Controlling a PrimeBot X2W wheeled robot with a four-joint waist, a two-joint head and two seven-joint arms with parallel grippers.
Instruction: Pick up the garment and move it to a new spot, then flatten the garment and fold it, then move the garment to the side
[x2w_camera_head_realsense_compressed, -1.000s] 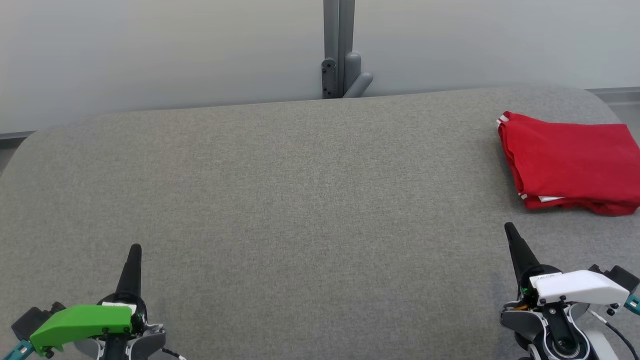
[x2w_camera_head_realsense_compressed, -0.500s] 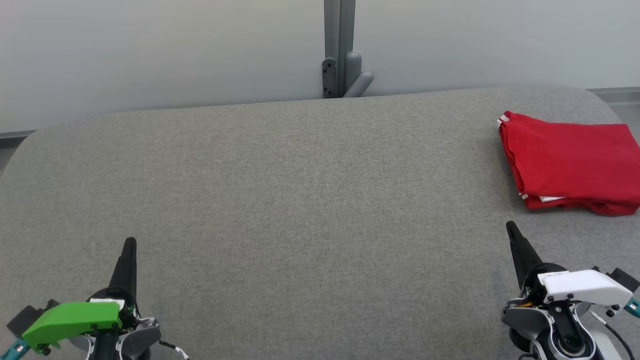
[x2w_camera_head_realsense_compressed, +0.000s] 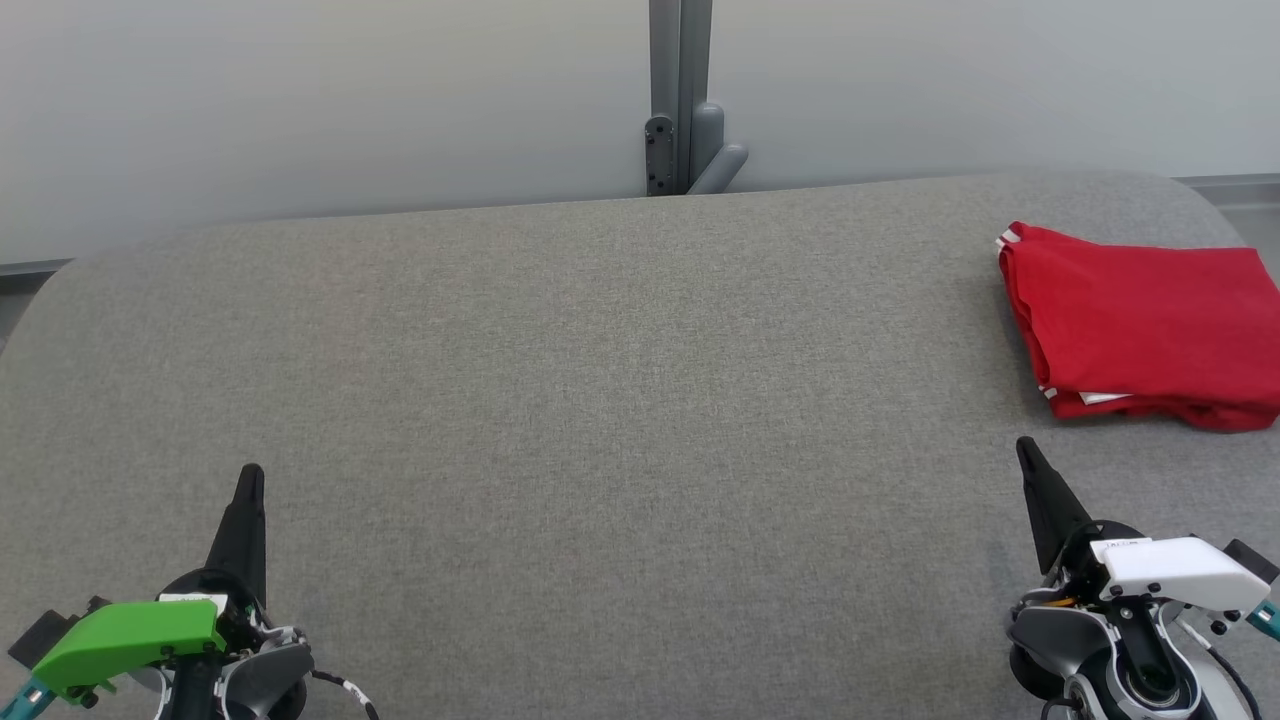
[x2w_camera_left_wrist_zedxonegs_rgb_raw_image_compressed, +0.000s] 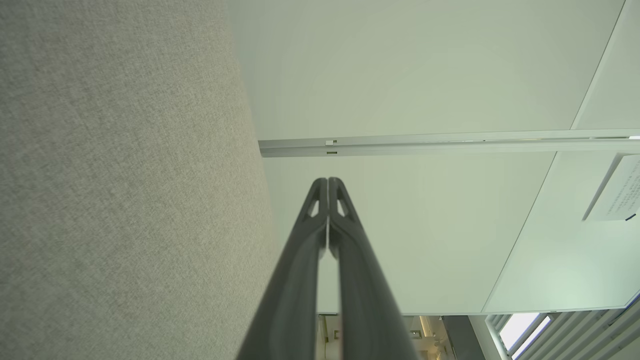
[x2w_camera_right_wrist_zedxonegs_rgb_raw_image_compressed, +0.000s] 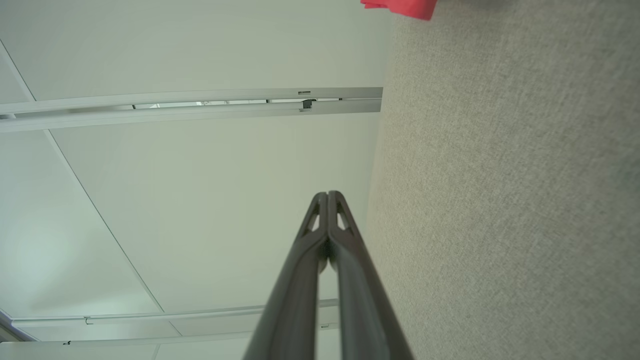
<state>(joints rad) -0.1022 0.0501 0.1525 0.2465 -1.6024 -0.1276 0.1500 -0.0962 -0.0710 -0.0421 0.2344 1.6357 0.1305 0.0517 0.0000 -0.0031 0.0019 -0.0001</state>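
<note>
At the far right of the grey padded worktop, the red garment lies folded in a flat stack, near the right tool and well apart from the left tool, so the last step, setting it aside, looks done. Both tools hang low at the near corners with their dark fingers pressed tip to tip, gripping nothing. To finish well, I would keep the right tool off the stack's near edge, where the layers look loose enough to slip if brushed, and draw both arms straight back.
</note>
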